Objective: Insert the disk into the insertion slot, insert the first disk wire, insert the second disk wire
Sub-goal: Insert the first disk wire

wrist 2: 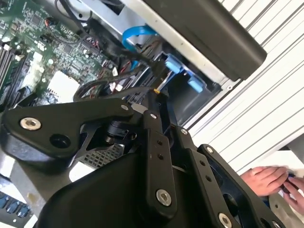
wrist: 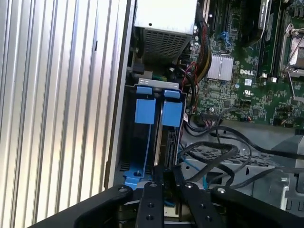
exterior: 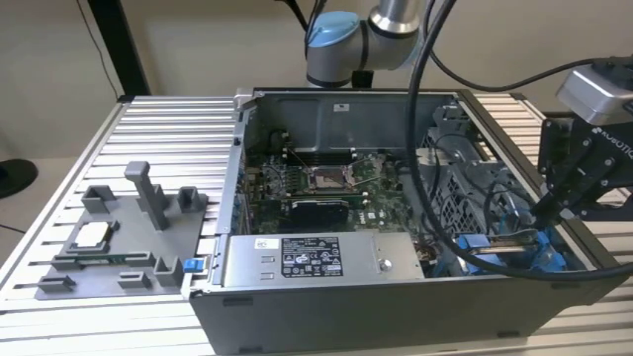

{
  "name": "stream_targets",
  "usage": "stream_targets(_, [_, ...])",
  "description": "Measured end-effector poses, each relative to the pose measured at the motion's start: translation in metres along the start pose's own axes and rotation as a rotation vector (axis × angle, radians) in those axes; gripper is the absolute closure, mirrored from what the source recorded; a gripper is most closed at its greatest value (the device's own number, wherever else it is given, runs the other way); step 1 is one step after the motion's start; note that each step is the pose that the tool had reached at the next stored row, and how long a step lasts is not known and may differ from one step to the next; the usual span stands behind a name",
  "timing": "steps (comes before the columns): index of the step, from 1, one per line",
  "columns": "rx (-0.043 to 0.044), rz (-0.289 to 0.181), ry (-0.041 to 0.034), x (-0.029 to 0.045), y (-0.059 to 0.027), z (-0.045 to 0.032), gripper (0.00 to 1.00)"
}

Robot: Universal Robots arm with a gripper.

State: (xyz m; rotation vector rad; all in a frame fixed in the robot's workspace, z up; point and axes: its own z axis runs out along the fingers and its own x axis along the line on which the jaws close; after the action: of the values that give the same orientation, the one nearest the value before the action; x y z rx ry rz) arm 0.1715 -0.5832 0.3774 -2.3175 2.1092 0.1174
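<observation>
- My hand (exterior: 544, 219) is down in the corner of the open computer case (exterior: 396, 315) on the exterior view's right, beside the grey power-supply box (exterior: 296, 259).
- In the first wrist view the hand (wrist: 170, 173) has its two black fingers (wrist: 153, 199) drawn close together at the connector end of the disk (wrist: 171, 142). As far as I can see, they are pinching a black cable's plug there.
- The disk (exterior: 499, 243) is already seated in the insertion slot (wrist: 142, 147). Its blue carrier end (wrist: 172, 110) is just beside a second blue tab (wrist: 145, 107) in the same bay.
- From the exterior view the disk looks tilted, with the blue end pointing towards the power-supply box and the other end under my hand.
- Loose black cables (wrist: 213, 152) loop over the perforated cage right next to the bay, and the green motherboard (wrist: 237, 90) lies beyond them.
- I cannot tell whether any wire is plugged into the disk.
- A grey fixture (exterior: 118, 237) sits on the ribbed worktop (exterior: 168, 141), well apart from the case on the exterior view's left.
- A person's hands are beyond the edge of the worktop in the second wrist view.
</observation>
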Motion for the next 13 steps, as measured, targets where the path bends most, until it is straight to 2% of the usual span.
stream_targets(8, [-0.0069,0.0,-0.0007,0.0062,-0.0265,0.0001,1.0])
stream_targets(13, [-0.0093,0.001,-0.0009,0.0094,-0.0379,0.0003,1.0])
